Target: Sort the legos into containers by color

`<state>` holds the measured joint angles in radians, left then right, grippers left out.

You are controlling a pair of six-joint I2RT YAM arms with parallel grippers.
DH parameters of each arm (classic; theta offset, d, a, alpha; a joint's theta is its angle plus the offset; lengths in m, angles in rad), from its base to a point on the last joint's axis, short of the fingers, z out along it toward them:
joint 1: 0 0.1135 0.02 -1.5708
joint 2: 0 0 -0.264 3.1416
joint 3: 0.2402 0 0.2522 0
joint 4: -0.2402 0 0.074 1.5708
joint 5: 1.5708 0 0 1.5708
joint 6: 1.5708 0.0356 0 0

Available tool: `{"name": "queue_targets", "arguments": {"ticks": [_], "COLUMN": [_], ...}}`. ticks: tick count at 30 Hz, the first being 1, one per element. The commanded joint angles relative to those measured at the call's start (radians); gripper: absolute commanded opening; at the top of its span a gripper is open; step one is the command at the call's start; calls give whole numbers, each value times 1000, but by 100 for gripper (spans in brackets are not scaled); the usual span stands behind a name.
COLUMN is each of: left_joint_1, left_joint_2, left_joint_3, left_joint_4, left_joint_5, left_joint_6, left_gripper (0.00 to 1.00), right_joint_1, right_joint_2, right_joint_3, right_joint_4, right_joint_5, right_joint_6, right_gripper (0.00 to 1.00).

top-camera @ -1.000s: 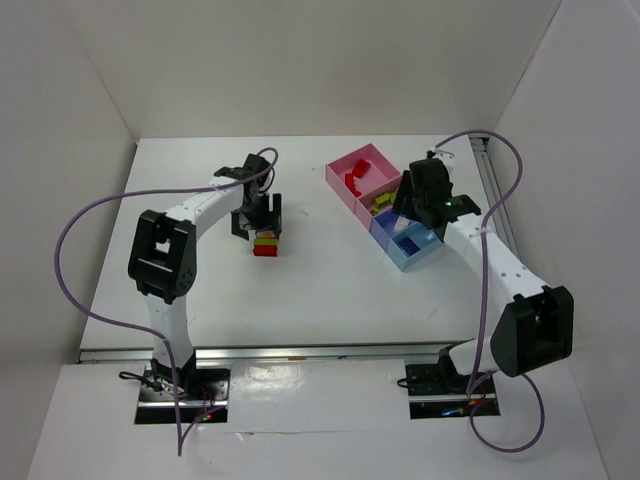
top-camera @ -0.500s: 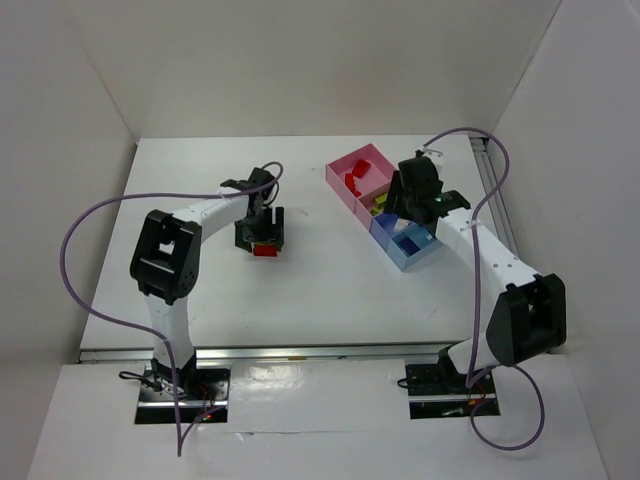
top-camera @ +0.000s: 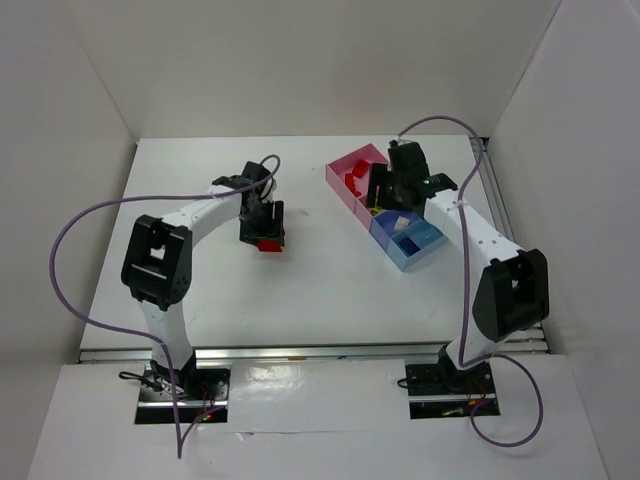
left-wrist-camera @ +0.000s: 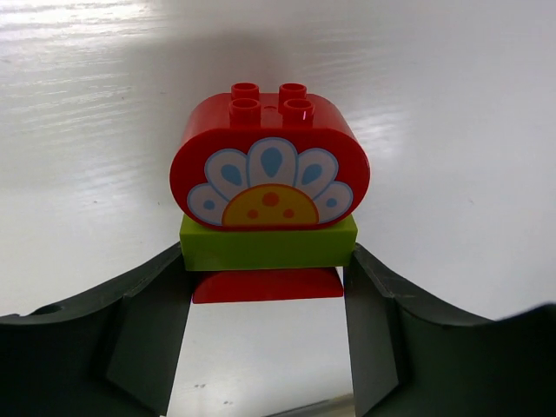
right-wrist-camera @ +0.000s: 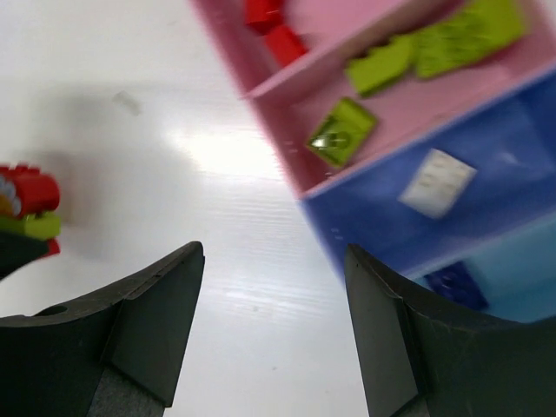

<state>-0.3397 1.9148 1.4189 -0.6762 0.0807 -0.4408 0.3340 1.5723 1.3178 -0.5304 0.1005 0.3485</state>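
Observation:
A lego stack (left-wrist-camera: 269, 208) is held over the white table: a red round piece with a flower print, on a lime green brick, on a red brick. My left gripper (left-wrist-camera: 268, 261) is closed on it, with a fingertip close against each side of the green brick. In the top view the left gripper (top-camera: 264, 232) covers most of the stack (top-camera: 268, 245). The containers (top-camera: 352, 165) run from pink to light blue. My right gripper (top-camera: 382, 195) hovers open and empty over their left edge. The right wrist view shows red bricks (right-wrist-camera: 280, 39), green bricks (right-wrist-camera: 417, 48), a beige piece (right-wrist-camera: 439, 182) and a purple brick (right-wrist-camera: 459, 282) in separate boxes, with the right gripper (right-wrist-camera: 274, 261) over bare table.
The stack also shows at the left edge of the right wrist view (right-wrist-camera: 28, 204). White walls close in the table (top-camera: 320, 290) on three sides. A rail (top-camera: 495, 190) runs along the table's right edge.
My left gripper has closed on the stack. My right gripper has swung back and left, from the blue boxes towards the pink end.

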Motion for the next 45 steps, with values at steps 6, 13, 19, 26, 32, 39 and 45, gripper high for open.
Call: {"name": "queue_targets", "arguments": {"ticks": [6,13,19,26,32,39,45], "left_joint_1": [18,18,18,8,8,-10,-10], "left_joint_2": [-177,-207,-229,-261,-261,-261,-261], "left_joint_3": [25,34,34,55,55,55,55], "left_joint_4": [-13,-13,6,-16,-28,-28,-37], "left_joint_5": [240,413,450,418,407,416,406], "left_joint_6": [146,218,228,228,238,238,238], "left_gripper": [48,48,49,49,49,49,48], "right_joint_1": [92,92,114,145,165,174,174], "right_joint_2": [126,219,284,353,377,390,358], "right_joint_3": [156,211,264,296,313,291,282], "right_joint_4": [26,145,161,161,204,280,287], "right_joint_5": [-424,-786,-809,-824,-835,-871,-765], "right_joint_6": [-80,78,129,129,139,171,181], "right_gripper": [73,73,74,77,77,54,29]}}
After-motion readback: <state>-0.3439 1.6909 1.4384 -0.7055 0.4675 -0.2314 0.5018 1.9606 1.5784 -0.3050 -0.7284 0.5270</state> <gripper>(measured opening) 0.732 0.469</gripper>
